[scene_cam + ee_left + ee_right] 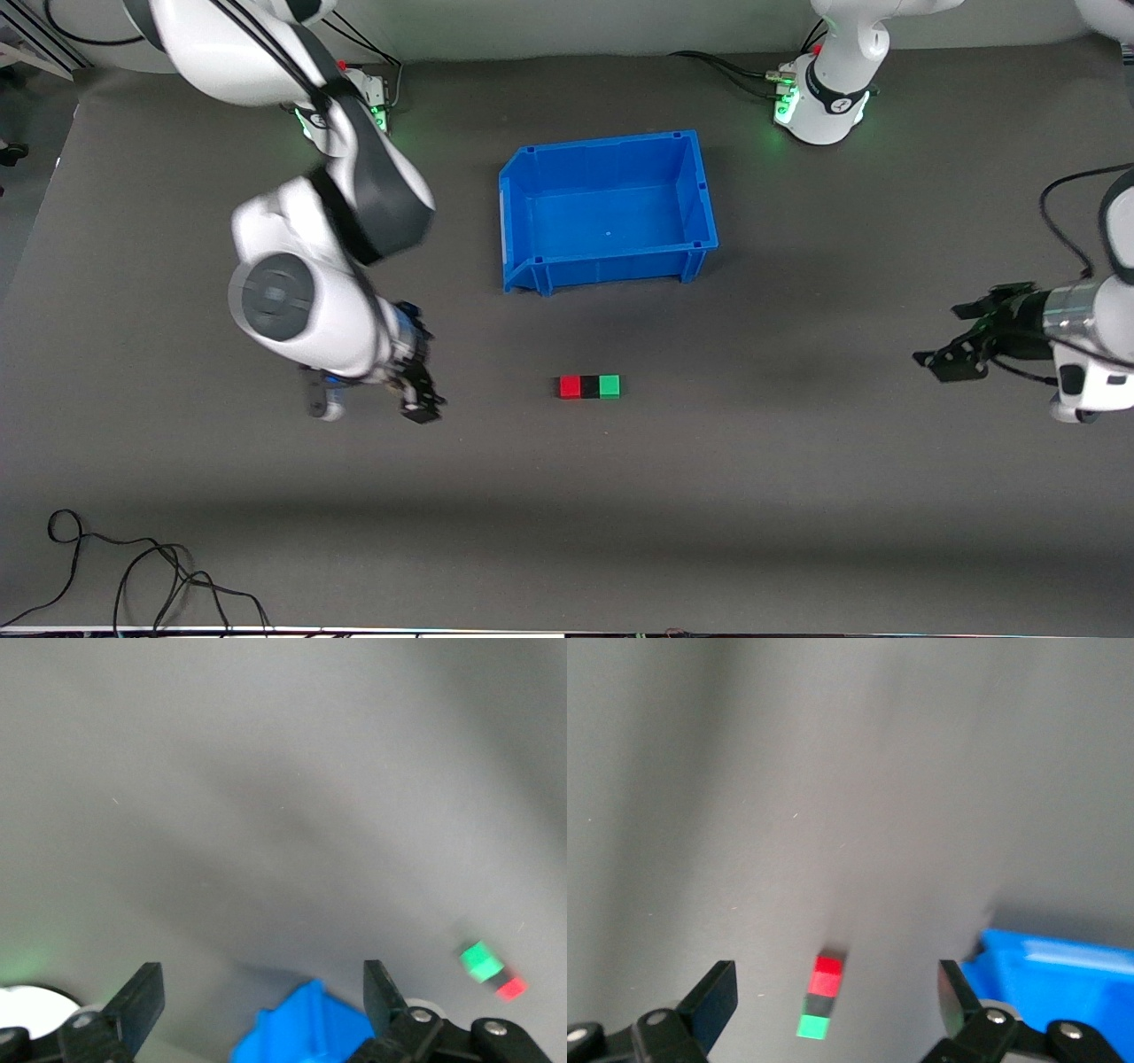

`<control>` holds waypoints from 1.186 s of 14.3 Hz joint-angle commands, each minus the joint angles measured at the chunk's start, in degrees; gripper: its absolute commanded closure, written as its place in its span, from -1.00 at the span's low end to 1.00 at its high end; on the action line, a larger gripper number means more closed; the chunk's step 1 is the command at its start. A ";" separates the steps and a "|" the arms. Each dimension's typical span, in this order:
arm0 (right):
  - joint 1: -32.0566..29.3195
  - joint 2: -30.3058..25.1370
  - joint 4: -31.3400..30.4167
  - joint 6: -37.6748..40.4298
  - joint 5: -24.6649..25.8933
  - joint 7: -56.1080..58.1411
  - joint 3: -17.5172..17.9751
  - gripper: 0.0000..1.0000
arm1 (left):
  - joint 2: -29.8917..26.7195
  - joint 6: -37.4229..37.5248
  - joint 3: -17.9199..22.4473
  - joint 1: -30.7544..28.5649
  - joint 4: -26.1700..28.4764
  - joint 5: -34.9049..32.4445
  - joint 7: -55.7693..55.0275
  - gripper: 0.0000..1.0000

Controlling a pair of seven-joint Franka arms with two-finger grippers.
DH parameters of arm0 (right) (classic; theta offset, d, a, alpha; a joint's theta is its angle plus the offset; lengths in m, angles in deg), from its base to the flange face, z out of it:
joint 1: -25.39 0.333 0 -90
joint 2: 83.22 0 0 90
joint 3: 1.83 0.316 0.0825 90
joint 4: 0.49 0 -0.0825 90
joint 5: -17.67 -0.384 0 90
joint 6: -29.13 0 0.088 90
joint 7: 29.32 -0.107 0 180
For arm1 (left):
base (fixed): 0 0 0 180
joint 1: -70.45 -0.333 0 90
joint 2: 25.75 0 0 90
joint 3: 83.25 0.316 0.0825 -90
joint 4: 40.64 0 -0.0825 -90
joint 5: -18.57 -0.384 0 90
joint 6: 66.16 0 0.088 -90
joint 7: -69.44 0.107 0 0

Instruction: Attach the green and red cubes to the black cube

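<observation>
The red cube, black cube and green cube sit touching in one row on the grey mat, black in the middle, nearer the front camera than the blue bin. My right gripper is open and empty above the mat, toward the right arm's end from the row. Its wrist view shows its fingers wide apart and the red, black and green cubes. My left gripper is open and empty at the left arm's end. Its wrist view shows the green and red cubes far off.
The blue bin stands empty mid-table, farther from the front camera than the cubes; a corner of it shows in the left wrist view and the right wrist view. Loose black cables lie at the mat's near edge.
</observation>
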 commanded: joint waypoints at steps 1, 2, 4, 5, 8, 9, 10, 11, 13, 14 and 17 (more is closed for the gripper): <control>-3.98 -5.86 -3.56 4.95 -0.59 9.02 0.12 -1.00 | -3.26 2.23 -0.41 0.82 -1.65 -3.94 11.64 -1.00; -5.65 -7.44 -3.99 6.79 -0.59 12.44 0.12 -1.00 | -4.58 2.66 -0.76 0.91 -1.56 -4.56 15.51 -1.00; -9.08 -10.78 -6.19 9.09 -0.59 19.04 0.12 -1.00 | -6.34 5.20 -0.85 1.00 -1.65 -4.57 21.85 -1.00; -10.92 -12.28 -7.24 9.71 -0.68 21.77 0.12 -1.00 | -7.39 5.13 -0.85 1.26 -1.13 -4.92 24.40 -1.00; -15.49 -15.80 -8.92 12.69 -1.12 29.85 -0.06 -1.00 | -11.17 5.13 -0.94 2.14 0.80 -8.43 32.15 -1.00; -17.25 -16.68 -8.92 14.18 -1.04 33.45 -0.06 -1.00 | -12.84 4.08 -0.94 2.93 2.46 -9.65 32.51 -1.00; -18.75 -17.64 -8.92 15.24 -1.03 36.79 -0.58 -1.00 | -13.98 2.77 -0.94 3.72 3.79 -11.23 32.95 -1.00; -19.20 -18.52 -8.92 16.29 -0.95 40.13 -1.54 -1.00 | -14.69 1.28 -1.03 4.25 4.67 -11.77 33.04 -1.00; -19.02 -19.58 -8.92 18.58 -0.68 47.77 -5.14 -1.00 | -15.31 -0.93 -1.03 4.61 6.08 -11.78 33.04 -1.00; -19.02 -20.11 -8.92 19.28 -0.51 51.81 -6.64 -1.00 | -15.92 -2.42 -1.03 4.69 7.30 -11.86 33.04 -1.00; -19.02 -21.52 -8.92 21.31 -0.16 64.73 -9.37 -1.00 | -17.25 -4.63 -1.03 4.52 9.52 -11.86 33.39 -1.00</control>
